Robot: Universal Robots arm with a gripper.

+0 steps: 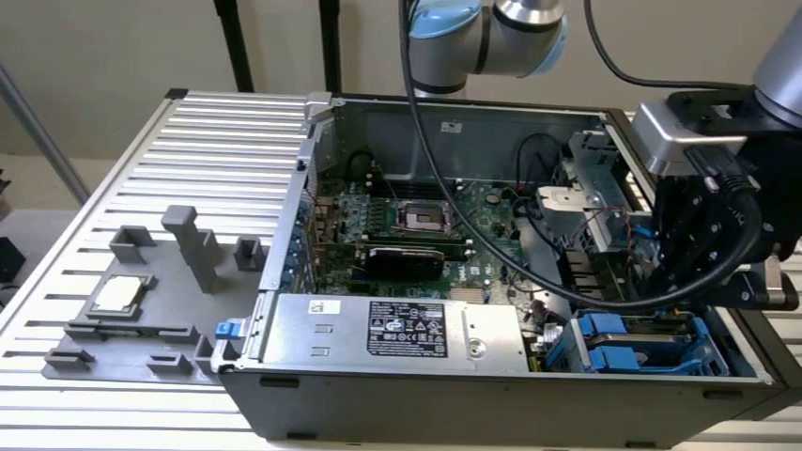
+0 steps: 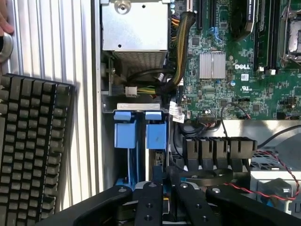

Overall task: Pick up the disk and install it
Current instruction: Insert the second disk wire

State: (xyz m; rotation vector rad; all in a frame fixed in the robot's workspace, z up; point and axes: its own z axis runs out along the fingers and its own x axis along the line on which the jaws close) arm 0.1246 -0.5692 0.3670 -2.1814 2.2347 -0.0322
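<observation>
The disk (image 2: 155, 136) stands on edge in the drive bay at the case's front corner, its bright blue bracket facing the wrist camera. A second blue-bracketed drive (image 2: 124, 134) sits in the slot beside it. My gripper (image 2: 165, 181) hangs right over the bay, its black fingers (image 2: 149, 197) drawn close together on the disk's near end. In the exterior view the gripper (image 1: 686, 303) sits low at the case's right, just above the blue brackets (image 1: 623, 340) and partly behind black cables.
The open computer case (image 1: 501, 395) holds a motherboard (image 1: 414, 221) and a silver box with a black label (image 1: 401, 329). A small square chip (image 1: 115, 294) lies on a grey fixture at the exterior view's left. A black keyboard (image 2: 33, 150) and a person's hand (image 2: 3, 23) are beside the case.
</observation>
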